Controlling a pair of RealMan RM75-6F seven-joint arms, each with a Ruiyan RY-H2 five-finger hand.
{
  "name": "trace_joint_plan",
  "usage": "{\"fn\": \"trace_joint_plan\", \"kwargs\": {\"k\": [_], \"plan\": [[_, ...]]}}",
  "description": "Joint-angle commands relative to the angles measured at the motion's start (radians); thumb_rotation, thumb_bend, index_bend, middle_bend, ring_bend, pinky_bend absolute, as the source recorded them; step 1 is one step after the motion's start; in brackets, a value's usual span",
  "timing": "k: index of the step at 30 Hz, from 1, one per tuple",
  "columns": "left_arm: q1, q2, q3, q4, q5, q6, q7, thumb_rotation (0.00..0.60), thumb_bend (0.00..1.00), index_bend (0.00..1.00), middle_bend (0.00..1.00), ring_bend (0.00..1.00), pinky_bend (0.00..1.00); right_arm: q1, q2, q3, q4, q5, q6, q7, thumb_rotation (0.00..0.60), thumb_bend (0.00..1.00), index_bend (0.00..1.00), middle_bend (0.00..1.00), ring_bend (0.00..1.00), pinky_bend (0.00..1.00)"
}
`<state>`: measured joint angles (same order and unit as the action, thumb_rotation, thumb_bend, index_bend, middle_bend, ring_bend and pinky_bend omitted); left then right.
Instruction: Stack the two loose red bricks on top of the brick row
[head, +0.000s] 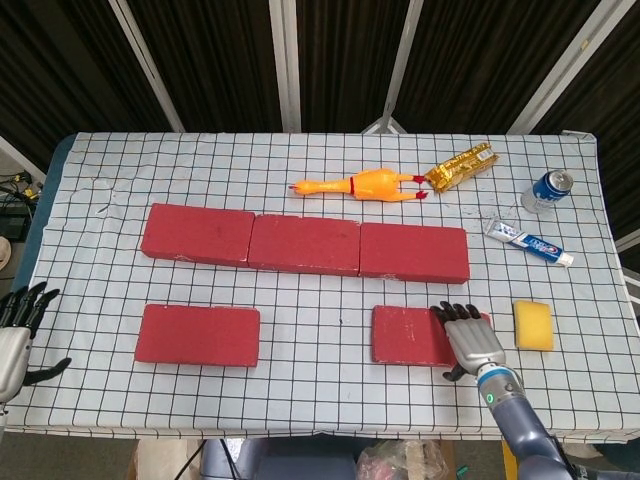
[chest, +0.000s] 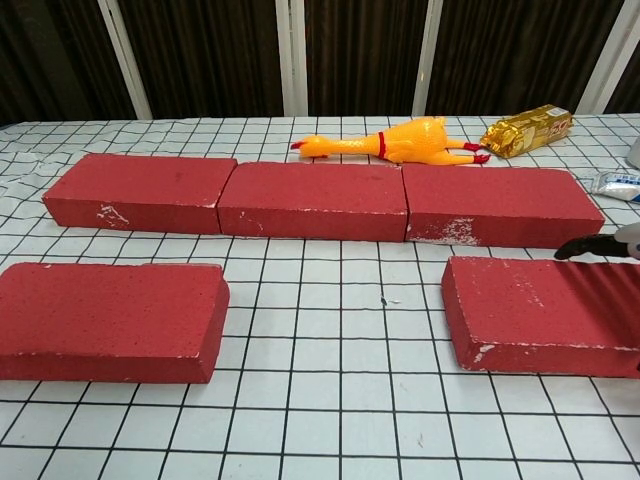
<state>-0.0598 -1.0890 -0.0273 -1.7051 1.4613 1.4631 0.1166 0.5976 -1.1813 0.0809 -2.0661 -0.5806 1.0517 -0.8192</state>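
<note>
Three red bricks form the row (head: 304, 244) across the middle of the checked table (head: 330, 170); the chest view shows the same row (chest: 315, 200). In front of it lie two loose red bricks, the left one (head: 198, 335) (chest: 110, 320) and the right one (head: 415, 335) (chest: 540, 315). My right hand (head: 468, 340) hovers over or rests on the right end of the right brick, fingers stretched out and holding nothing. Only its dark fingertips (chest: 585, 246) show in the chest view. My left hand (head: 15, 335) hangs open off the table's left edge, far from the left brick.
A yellow sponge (head: 532, 325) lies just right of my right hand. Behind the row are a rubber chicken (head: 365, 185), a gold packet (head: 462, 166), a blue can (head: 549, 188) and a toothpaste tube (head: 528, 242).
</note>
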Motion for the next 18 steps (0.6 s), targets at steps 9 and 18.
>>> {"fn": "trace_joint_plan", "kwargs": {"k": [9, 18], "plan": [[-0.002, 0.003, -0.001, 0.005, -0.004, -0.002, -0.009, 0.6, 0.0, 0.12, 0.03, 0.0, 0.02, 0.103, -0.047, -0.019, -0.027, 0.108, 0.099, -0.071, 0.6, 0.16, 0.02, 0.0, 0.0, 0.0], [-0.002, 0.003, 0.0, 0.003, -0.005, -0.003, -0.005, 0.6, 0.0, 0.12, 0.03, 0.0, 0.02, 0.143, -0.069, -0.036, -0.024, 0.138, 0.124, -0.076, 0.6, 0.16, 0.02, 0.02, 0.0, 0.0]]}}
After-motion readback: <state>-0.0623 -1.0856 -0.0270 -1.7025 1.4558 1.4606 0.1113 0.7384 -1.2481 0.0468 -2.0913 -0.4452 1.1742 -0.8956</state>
